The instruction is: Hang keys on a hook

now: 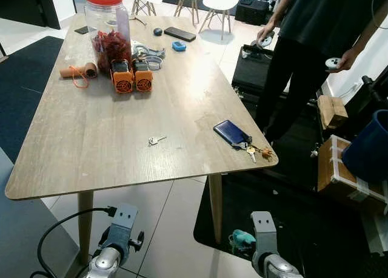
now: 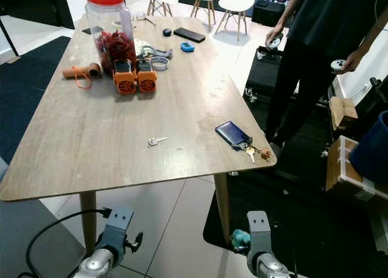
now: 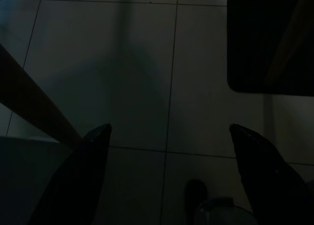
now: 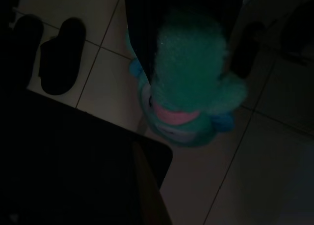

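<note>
item: key bunch [image 1: 253, 149], with a dark blue fob or card case [image 1: 231, 133] attached. location: near right corner of the wooden desk [image 1: 91, 138], the keys lying almost at the right edge, the blue case just inboard of them and touching the ring end. a second, single small key [image 1: 156, 141] lies alone near the middle of the near edge, well apart from the bunch.

handling, judged: light, hard metal, loose and jangling; the keys will swing and shift once lifted. thin and flat against the desk, so hard to pinch from above. the blue case looks the thickest part and the best hold; the ring must stay free to go over a hook. proximity to the edge means a nudge could drop the bunch to the floor.

hook: none to be made out.

left tool [image 3: 167, 151]: hangs low under the near edge over the floor tiles, fingers spread wide, empty. right tool: arm hangs by the desk leg, holding a teal plush toy [image 4: 189, 95] in its fingers.

other: jar with red lid [image 1: 108, 29], two orange blocks [image 1: 133, 76], a person standing off the right edge.
</note>
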`<state>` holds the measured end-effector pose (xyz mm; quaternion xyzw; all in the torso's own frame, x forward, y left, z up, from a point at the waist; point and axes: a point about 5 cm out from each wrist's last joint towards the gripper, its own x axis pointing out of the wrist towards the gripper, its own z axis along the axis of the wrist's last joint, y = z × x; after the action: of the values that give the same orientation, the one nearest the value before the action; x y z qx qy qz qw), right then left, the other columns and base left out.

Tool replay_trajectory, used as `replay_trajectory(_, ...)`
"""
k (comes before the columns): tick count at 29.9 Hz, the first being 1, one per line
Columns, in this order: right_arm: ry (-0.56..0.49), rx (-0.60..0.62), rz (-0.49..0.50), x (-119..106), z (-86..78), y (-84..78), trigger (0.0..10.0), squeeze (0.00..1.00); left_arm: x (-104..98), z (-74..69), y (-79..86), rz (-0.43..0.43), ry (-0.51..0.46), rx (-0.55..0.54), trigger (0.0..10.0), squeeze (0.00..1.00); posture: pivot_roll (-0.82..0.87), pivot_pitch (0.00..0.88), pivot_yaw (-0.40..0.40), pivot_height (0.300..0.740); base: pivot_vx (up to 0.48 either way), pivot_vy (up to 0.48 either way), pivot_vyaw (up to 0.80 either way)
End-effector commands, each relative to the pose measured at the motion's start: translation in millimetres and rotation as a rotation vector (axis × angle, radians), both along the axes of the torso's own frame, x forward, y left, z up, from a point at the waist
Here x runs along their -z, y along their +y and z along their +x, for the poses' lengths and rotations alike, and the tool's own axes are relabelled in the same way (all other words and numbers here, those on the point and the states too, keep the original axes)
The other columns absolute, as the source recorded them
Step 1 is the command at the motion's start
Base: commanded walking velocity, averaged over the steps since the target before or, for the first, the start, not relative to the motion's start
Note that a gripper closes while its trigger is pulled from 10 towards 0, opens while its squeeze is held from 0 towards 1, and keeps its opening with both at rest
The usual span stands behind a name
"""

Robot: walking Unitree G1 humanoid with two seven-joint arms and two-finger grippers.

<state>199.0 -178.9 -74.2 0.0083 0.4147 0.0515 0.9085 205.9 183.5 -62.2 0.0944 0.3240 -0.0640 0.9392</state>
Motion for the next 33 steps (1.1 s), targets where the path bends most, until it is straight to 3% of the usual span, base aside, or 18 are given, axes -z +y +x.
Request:
replay_trajectory(1,-0.013,-0.013,-0.009,-1.1,0.9,-1.2,10.0,0.0,1.3,-1.1,-7.2,-0.019,0.0,0.0,10.0,0.0,0.09,0.008,-0.118,0.74,0.0,0.0,0.0)
replay_trajectory(9,-0.018,-0.023,-0.027,-1.9,2.4,-1.7,10.0,0.0,0.7,-0.4,-6.5,-0.017,-0.004,-0.001,10.0,0.0,0.09,0.011,-0.118,0.74,0.0,0.0,0.74)
replay_trajectory(13,-0.023,0.029,-0.007,-2.7,3.5,-4.3,10.0,0.0,0.6,-0.3,-6.2,-0.016,-0.005,-0.003,10.0,0.0,0.09,0.013,-0.12,0.74,0.0,0.0,0.0)
replay_trajectory(27,-0.027,-0.017,-0.027,-4.0,5.3,-5.0,10.0,0.0,1.0,-1.1,-4.7,-0.014,-0.002,-0.011,10.0,0.0,0.1,0.02,-0.122,0.74,0.0,0.0,0.0)
replay_trajectory(33,-0.028,-0.032,-0.027,-3.9,5.7,-2.2,10.0,0.0,0.7,-0.8,-4.2,-0.014,-0.005,-0.014,10.0,0.0,0.1,0.022,-0.123,0.74,0.0,0.0,0.77)
